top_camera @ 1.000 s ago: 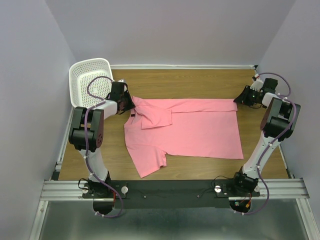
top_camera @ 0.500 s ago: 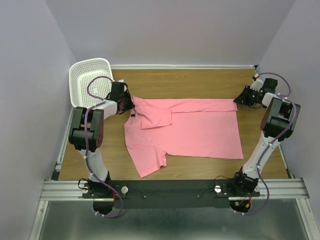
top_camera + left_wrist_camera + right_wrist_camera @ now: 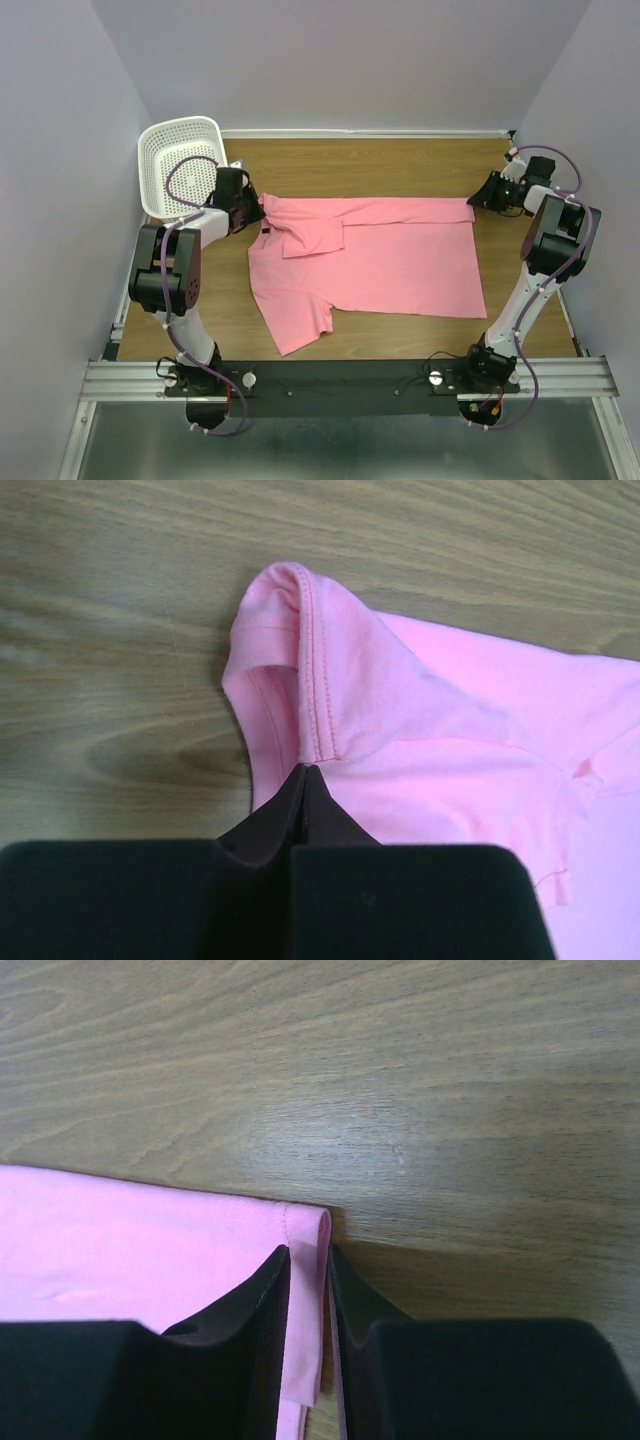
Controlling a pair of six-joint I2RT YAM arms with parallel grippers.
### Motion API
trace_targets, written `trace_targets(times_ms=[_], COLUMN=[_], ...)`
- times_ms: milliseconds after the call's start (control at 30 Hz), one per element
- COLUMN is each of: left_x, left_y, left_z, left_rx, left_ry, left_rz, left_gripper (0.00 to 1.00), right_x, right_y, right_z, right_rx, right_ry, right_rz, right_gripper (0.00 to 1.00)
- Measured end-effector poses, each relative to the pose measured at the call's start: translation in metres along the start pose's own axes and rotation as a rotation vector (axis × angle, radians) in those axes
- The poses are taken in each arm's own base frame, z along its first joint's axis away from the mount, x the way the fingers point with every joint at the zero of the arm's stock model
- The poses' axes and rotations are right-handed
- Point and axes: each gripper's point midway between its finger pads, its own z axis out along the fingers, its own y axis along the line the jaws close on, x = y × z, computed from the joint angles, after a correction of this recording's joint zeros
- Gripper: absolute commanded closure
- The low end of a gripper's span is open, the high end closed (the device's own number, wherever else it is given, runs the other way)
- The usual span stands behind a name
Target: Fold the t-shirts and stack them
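Note:
A salmon-pink t-shirt [image 3: 370, 255] lies spread on the wooden table, neck to the left and hem to the right, with its far sleeve folded in over the chest. My left gripper [image 3: 258, 206] is shut on the far left shoulder corner; in the left wrist view the stitched seam [image 3: 318, 680] runs straight into the closed fingertips of the left gripper [image 3: 306, 771]. My right gripper [image 3: 479, 200] sits at the far right hem corner. The rolled hem [image 3: 308, 1222] lies between the part-open jaws of the right gripper [image 3: 309, 1252].
A white perforated basket [image 3: 183, 158] stands tilted at the back left, just behind the left arm. Bare wood [image 3: 380, 165] lies behind the shirt and in front of it. Purple walls close in on three sides.
The left jaws have closed on the shoulder corner, and the left arm's elbow has swung out to the left. The right arm and the shirt body have not moved.

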Motion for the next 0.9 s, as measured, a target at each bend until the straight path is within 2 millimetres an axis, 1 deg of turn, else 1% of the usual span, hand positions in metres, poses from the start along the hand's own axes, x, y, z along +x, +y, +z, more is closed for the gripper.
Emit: trace_targets(times_ms=[133,367,400,467,500,533,567,633,667,733,767,800,900], left_x=[0.004,0.003,0.003,0.002,0.002,0.0,-0.003,-0.01,-0.017,-0.026,-0.035,-0.042,-0.058], left_y=[0.006,0.013,0.013,0.013,0.012,0.011,0.009,0.002,-0.004,-0.014,-0.023,-0.029,-0.047], left_z=[0.0,0.0,-0.001,-0.004,-0.007,-0.009,-0.014,-0.026,-0.037,-0.058,-0.076,-0.091,-0.147], left_rx=[-0.011,-0.021,-0.021,-0.019,-0.016,-0.014,-0.007,0.013,0.031,0.065,0.092,0.115,0.189], left_ry=[0.007,0.002,0.001,-0.005,-0.01,-0.015,-0.027,-0.057,-0.085,-0.134,-0.181,-0.222,-0.366], left_rz=[-0.008,-0.021,-0.021,-0.024,-0.027,-0.03,-0.027,-0.028,-0.023,-0.013,-0.003,0.006,0.042], left_gripper=[1.0,1.0,0.89,0.73,0.67,0.59,0.56,0.51,0.5,0.48,0.47,0.45,0.31], right_x=[0.0,0.0,0.0,0.0,0.0,0.0,0.0,0.0,-0.002,-0.003,-0.004,-0.003,-0.005], right_y=[0.0,0.0,0.0,0.0,0.0,0.0,-0.001,0.0,0.002,0.004,0.006,0.008,0.021], right_z=[0.0,0.0,0.0,0.0,0.0,0.0,0.0,0.0,-0.001,-0.005,-0.009,-0.012,-0.032], right_rx=[0.0,0.002,0.002,0.002,0.002,0.002,0.002,-0.005,-0.011,-0.008,-0.005,-0.005,-0.001], right_ry=[0.0,0.0,0.0,0.0,0.001,0.0,0.0,0.0,-0.005,-0.01,-0.013,-0.013,-0.034], right_rz=[0.0,0.0,0.0,0.0,0.0,-0.001,-0.004,-0.014,-0.024,-0.048,-0.065,-0.072,-0.14], right_gripper=[0.71,0.71,0.71,0.7,0.69,0.59,0.54,0.41,0.31,0.25,0.25,0.22,0.13])
